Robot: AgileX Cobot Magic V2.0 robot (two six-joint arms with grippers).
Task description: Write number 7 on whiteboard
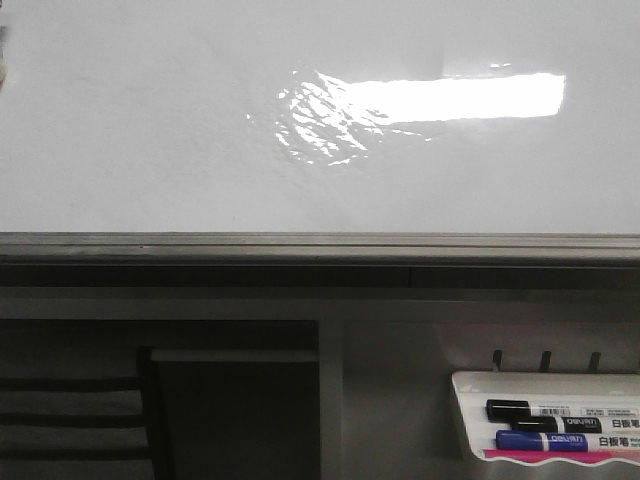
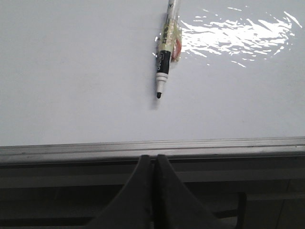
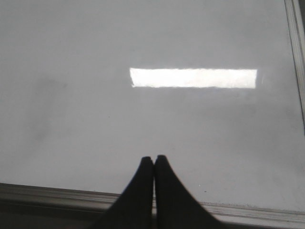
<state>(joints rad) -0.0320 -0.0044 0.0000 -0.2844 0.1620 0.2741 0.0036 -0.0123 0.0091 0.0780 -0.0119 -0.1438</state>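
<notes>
While glare spreads across it toward one o'clock in the front view, whiteboard (image 1: pixel 150 120) fills the upper half, glossy and white, bordered along the near side by a grey metal frame edge (image 1: pixel 320 243). Below that edge, dark shelving and a chair back (image 1: pixel 70 410) at seven o'clock; at five o'clock, a small white marker tray (image 1: pixel 470 385) holding two black-capped markers (image 1: pixel 560 410) and a blue-capped marker (image 1: pixel 565 441), lying side by side.

No number 7 visible on the board in any view; surface bare of ink, only faint grey smudging at nine o'clock in the right wrist view.

Seen from the left wrist: an uncapped pen (image 2: pixel 164 57) lying flat on the board, at twelve o'clock from the fingers, dark tip pointing back toward the frame, a yellowish wrap and a red patch around its barrel, beside the rippled glare.

Left gripper (image 2: pixel 153 164) clenched, fingers pressed together with nothing between, hanging over the frame edge. Right gripper (image 3: pixel 153 164) likewise clenched and empty, over the board's near margin.
</notes>
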